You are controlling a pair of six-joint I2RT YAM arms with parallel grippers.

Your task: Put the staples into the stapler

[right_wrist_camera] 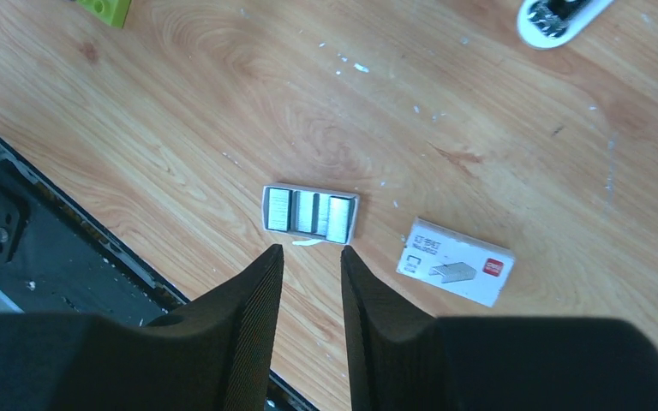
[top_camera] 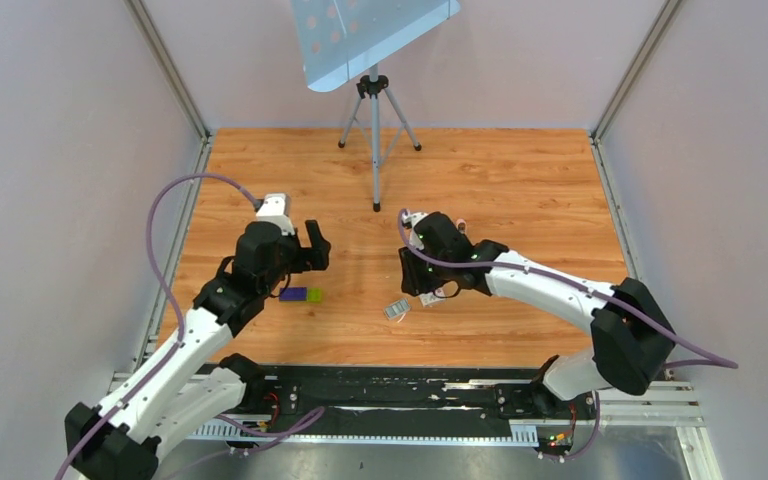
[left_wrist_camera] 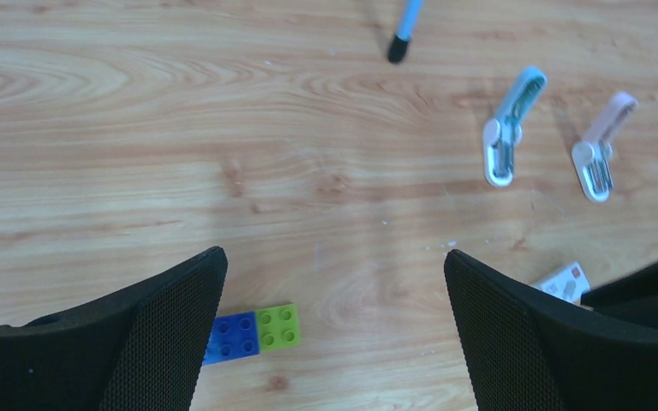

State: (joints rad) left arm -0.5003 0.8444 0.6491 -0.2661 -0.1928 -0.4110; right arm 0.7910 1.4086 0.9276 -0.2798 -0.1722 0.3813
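The right claw (right_wrist_camera: pixel 310 257) hovers low over the bench (right_wrist_camera: pixel 497 128), its fingers a narrow gap apart with nothing between them. Just beyond its tips, at 12 o'clock, lies an open tray of staples (right_wrist_camera: pixel 310 214); the white labelled staple box (right_wrist_camera: pixel 455 261) sits near the tray, at its 3 o'clock. The left claw (left_wrist_camera: pixel 334 265) is spread wide and empty, with a purple-and-green block (left_wrist_camera: pixel 253 332) by its left finger. Farther out, at 2 o'clock from that claw, the pink stapler (left_wrist_camera: pixel 601 147) stands on the bench, a pale blue stapler (left_wrist_camera: pixel 509 128) just beside it at 9 o'clock, the two apart. A tripod stand (top_camera: pixel 374 130) rises at the far edge.
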